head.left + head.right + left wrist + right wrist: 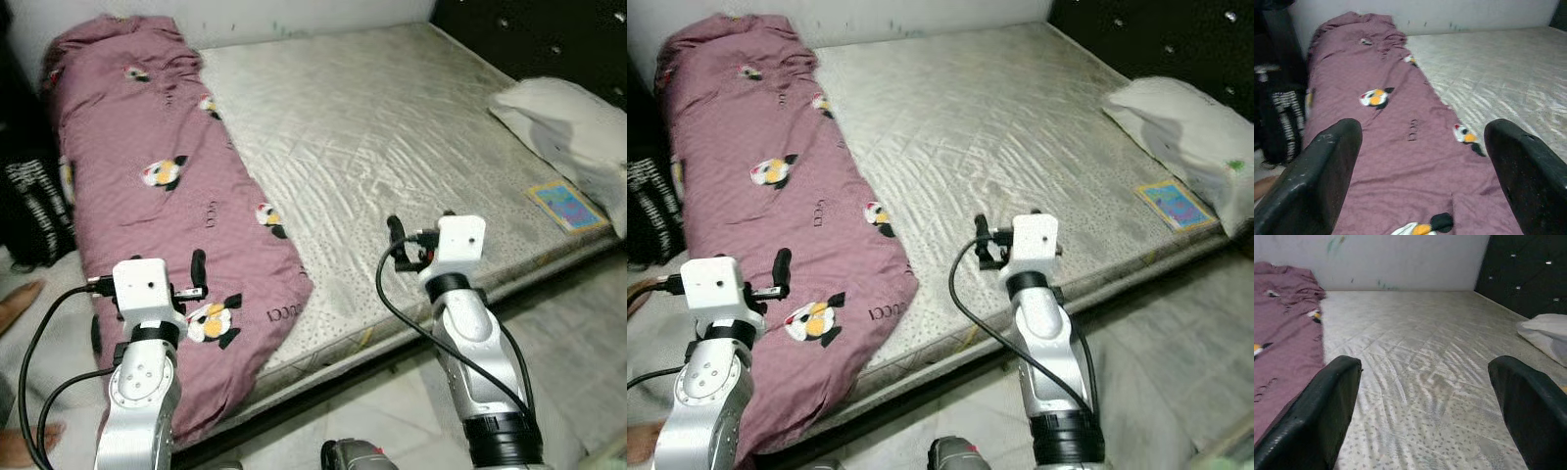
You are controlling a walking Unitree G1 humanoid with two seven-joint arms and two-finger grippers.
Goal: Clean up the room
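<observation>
Both grippers spread wide, empty: left gripper over maroon quilt, lengthwise toward wall; right gripper over mattress.

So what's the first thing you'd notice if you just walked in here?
The big mauve blanket with cartoon birds, lying in a long heap down the robot's left side of the bare grey mattress. Next, a white pillow at the far right edge. Both open tools, left tool and right tool, hover at the near edge.
</observation>
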